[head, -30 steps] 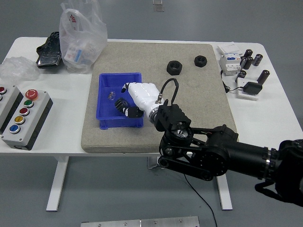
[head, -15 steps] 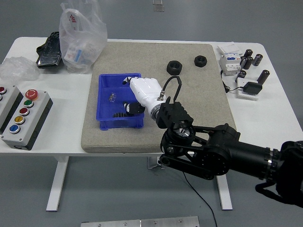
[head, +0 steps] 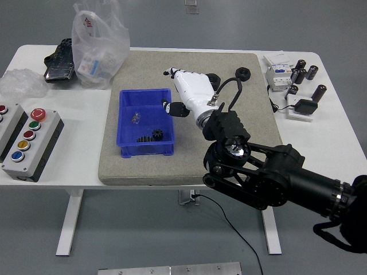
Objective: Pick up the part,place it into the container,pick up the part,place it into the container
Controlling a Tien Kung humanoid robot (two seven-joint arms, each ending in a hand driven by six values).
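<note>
A white table [head: 344, 137] stands on a grey floor, and most of its top is covered by a grey felt mat [head: 229, 69]. Over the mat's middle hangs the robot's right hand [head: 189, 94], white-shelled with dark fingertips, its fingers loosely spread and holding nothing. Its black arm [head: 269, 177] comes in from the lower right corner. Just left of the hand sits the blue container [head: 146, 98], and inside it, near the front wall, lies a small black gear part [head: 157, 135], with a small clear piece [head: 135, 117] farther back. Partly hidden behind the hand is a black nut [head: 213, 78]; a second black nut [head: 243, 73] lies free to its right. Beyond the mat on the right are a white electrical module [head: 278, 74] and several dark cylinders [head: 304, 73]. At the far left are a plastic bag [head: 98, 46] and a grey button box [head: 28, 140].
</note>
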